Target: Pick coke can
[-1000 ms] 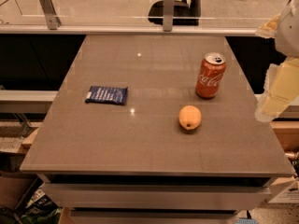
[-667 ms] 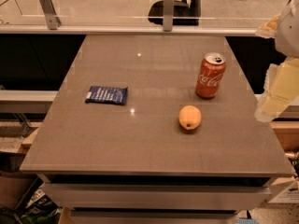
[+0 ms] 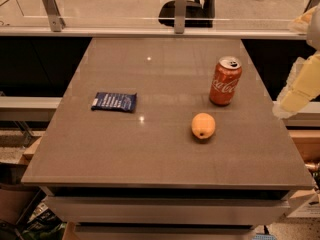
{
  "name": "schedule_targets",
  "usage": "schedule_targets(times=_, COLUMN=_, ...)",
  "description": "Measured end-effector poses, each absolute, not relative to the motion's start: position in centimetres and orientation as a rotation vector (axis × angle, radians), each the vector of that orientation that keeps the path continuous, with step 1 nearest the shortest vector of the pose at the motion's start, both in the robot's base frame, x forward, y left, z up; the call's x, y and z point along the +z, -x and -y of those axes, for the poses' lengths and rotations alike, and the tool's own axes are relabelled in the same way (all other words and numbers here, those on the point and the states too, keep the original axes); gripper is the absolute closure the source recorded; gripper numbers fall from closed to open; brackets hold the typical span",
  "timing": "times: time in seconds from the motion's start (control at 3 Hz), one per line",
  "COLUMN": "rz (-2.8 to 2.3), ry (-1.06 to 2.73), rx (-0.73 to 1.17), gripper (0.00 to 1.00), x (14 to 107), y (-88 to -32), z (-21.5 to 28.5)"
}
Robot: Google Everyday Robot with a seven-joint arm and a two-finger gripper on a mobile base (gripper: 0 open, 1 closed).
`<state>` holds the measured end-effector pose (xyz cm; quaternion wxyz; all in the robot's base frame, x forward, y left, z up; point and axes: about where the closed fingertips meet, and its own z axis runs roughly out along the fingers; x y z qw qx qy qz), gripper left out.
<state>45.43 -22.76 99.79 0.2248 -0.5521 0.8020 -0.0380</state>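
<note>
The coke can [image 3: 225, 81] stands upright on the right side of the grey table [image 3: 125, 149]. It is red-orange with white script and a silver top. My gripper [image 3: 298, 90] shows as a pale yellow-white shape at the right edge of the view, beyond the table's right side. It is to the right of the can, level with it, and apart from it. It holds nothing that I can see.
A round orange fruit [image 3: 203, 125] lies just in front of the can, slightly to its left. A flat dark-blue snack packet [image 3: 114, 101] lies on the left half. A glass railing with metal posts [image 3: 180, 9] runs behind the table.
</note>
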Motion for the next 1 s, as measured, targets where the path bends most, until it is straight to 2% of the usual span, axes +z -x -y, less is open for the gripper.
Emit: schedule_targets(times=1.0, rz=-2.216, ry=1.174, rx=0.033, gripper=0.00, x=98.4, y=-48.5, z=26.1)
